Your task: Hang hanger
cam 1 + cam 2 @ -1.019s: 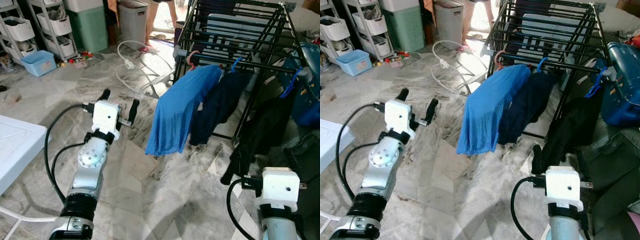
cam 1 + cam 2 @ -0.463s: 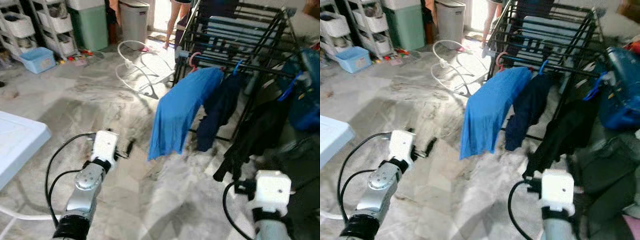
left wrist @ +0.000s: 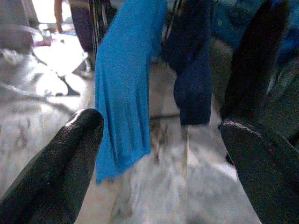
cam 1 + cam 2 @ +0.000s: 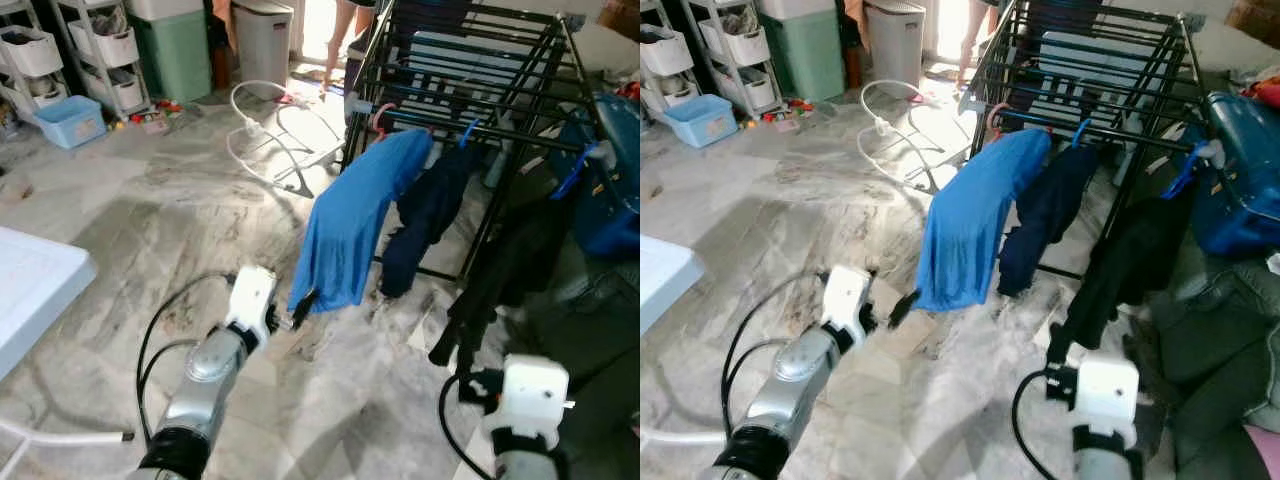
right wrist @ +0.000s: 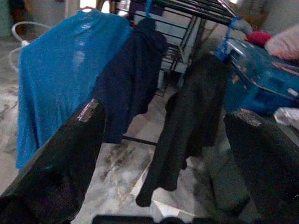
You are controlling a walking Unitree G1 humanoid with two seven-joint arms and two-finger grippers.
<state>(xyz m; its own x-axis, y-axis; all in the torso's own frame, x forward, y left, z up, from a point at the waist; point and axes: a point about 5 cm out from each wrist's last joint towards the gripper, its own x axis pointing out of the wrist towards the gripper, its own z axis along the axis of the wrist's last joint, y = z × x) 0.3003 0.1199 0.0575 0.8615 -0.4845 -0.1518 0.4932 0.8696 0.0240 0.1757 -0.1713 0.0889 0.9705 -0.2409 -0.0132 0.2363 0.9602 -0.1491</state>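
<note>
Left wrist view shows our left claw (image 3: 159,140) with both fingers spread wide and nothing between them, pointed at the blue shirt (image 3: 124,79). A second ago this arm was raised out over the marble floor (image 4: 150,200), clear of the laundry; it has since dropped and swung inward, so in the head view the left claw (image 4: 300,305) now sits just beside the shirt's lower hem. Our right claw (image 5: 163,154) is equally wide open and empty, facing the dark navy garment (image 5: 133,70) and the black garment (image 5: 187,126). All three clothes hang on hangers from the black drying rack (image 4: 470,60); the blue hanger hook (image 4: 468,130) grips its front rail. We judge the hanging itself already done, with our arms lowering away.
</note>
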